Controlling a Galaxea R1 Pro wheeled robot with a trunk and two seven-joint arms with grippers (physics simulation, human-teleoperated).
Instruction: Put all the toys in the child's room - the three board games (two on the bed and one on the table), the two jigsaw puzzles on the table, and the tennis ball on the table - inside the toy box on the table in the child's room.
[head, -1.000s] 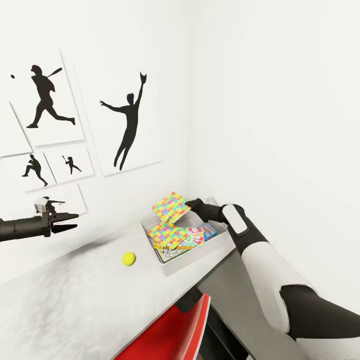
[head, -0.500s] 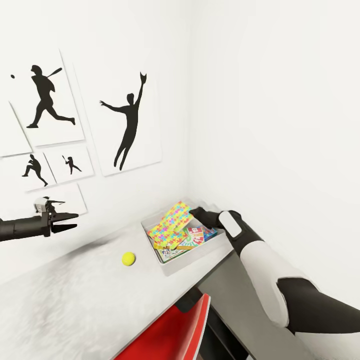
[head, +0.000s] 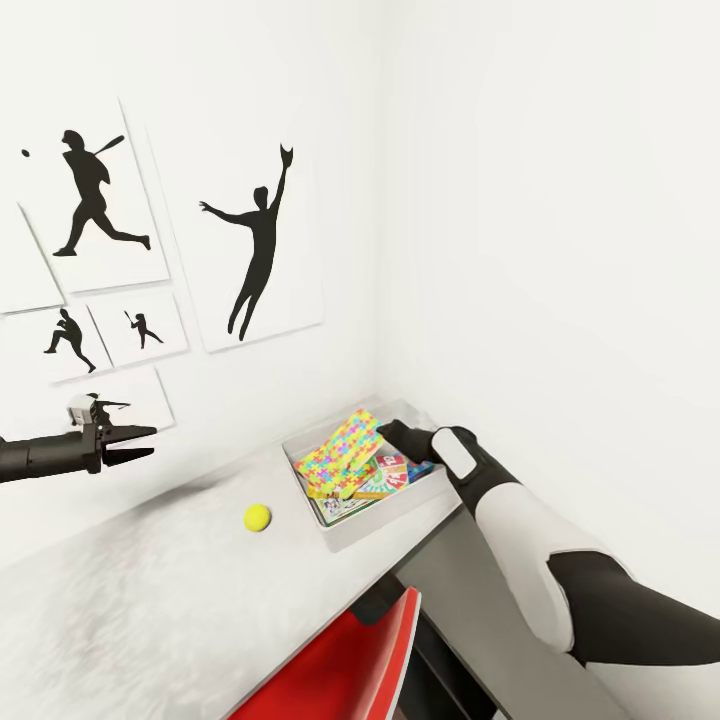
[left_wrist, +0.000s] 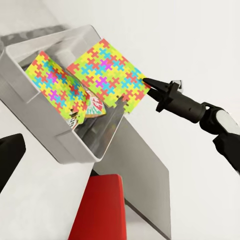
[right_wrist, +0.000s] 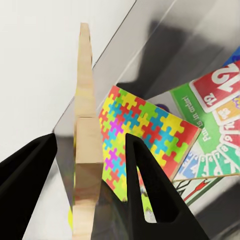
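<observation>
The toy box (head: 344, 541) sits at the table's (head: 150, 600) far right end, by the wall corner. Inside lie a jigsaw puzzle (head: 322, 470) and board games (head: 398, 472), with Skip-Bo cards showing (right_wrist: 215, 115). My right gripper (head: 386, 431) is open around a second jigsaw puzzle (head: 347, 438), which tilts down into the box and shows edge-on between the fingers (right_wrist: 86, 150). The tennis ball (head: 257, 517) rests on the table left of the box. My left gripper (head: 148, 443) hovers open and empty, high above the table's left part.
A red chair (head: 340, 665) is tucked under the table's front edge. White walls close the corner behind and right of the box. Black baseball silhouette pictures (head: 255, 250) hang on the back wall.
My right gripper has lowered the tilted jigsaw puzzle from above the box down into it, so it now leans over the flat puzzle. The left arm and the ball stayed put.
</observation>
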